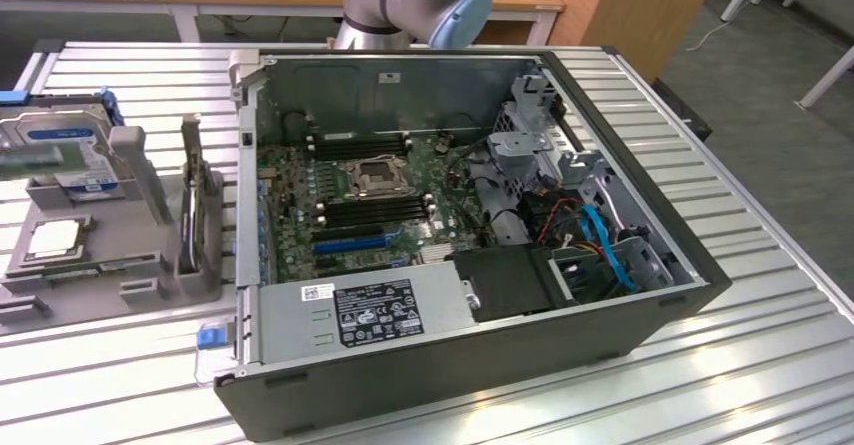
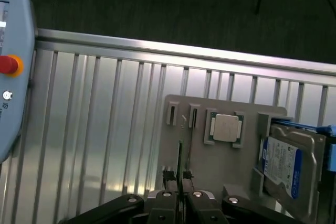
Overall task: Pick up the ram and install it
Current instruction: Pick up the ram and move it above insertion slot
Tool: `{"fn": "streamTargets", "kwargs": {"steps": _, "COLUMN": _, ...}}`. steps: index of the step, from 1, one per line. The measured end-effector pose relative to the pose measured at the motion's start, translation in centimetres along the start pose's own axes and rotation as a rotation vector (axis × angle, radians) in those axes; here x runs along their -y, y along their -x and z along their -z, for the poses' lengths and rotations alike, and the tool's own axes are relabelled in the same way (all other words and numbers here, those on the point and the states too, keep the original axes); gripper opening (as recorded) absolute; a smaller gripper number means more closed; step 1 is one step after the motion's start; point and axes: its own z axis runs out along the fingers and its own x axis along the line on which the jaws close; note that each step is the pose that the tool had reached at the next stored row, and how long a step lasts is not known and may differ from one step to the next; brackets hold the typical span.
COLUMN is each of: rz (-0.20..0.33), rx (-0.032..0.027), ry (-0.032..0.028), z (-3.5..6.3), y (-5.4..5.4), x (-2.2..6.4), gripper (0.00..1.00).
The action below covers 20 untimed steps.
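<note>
In the wrist view my gripper [image 2: 179, 199] hangs high above the grey parts fixture [image 2: 210, 163]. Its black fingers [image 2: 164, 203] are drawn close together. Between them a thin dark strip, the ram [image 2: 179, 156], runs edge-on and sticks out past the tips. The gripper looks shut on the ram. The open computer case [image 1: 641, 305] lies on its side in the middle of the slatted table. Inside it, the motherboard has black memory slots [image 1: 380, 210] on both sides of the processor socket [image 1: 374, 175].
The fixture [image 1: 134, 265] at the exterior view's left carries a square silver processor chip [image 2: 226, 128] and a blue-labelled hard drive [image 2: 286, 163]. A teach pendant with a red button [image 2: 9, 64] lies on the slatted table. The power supply [image 1: 360, 310] fills the case's near corner.
</note>
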Motion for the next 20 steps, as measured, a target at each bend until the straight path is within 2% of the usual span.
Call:
{"fn": "streamTargets", "kwargs": {"steps": 9, "rz": 0.0, "rx": -0.0236, "ry": 0.0027, "z": 4.32, "y": 3.7, "x": 0.39, "gripper": 0.14}}
{"fn": "streamTargets", "kwargs": {"steps": 11, "rz": 0.0, "rx": -0.0245, "ry": 0.003, "z": 5.2, "y": 3.7, "x": 0.61, "gripper": 0.14}}
{"fn": "streamTargets", "kwargs": {"steps": 14, "rz": 0.0, "rx": -0.024, "ry": 0.0083, "z": 6.24, "y": 3.5, "x": 1.83, "gripper": 0.14}}
{"fn": "streamTargets", "kwargs": {"steps": 20, "rz": 0.001, "rx": -0.023, "ry": 0.0181, "z": 6.98, "y": 3.1, "x": 4.44, "gripper": 0.14}}
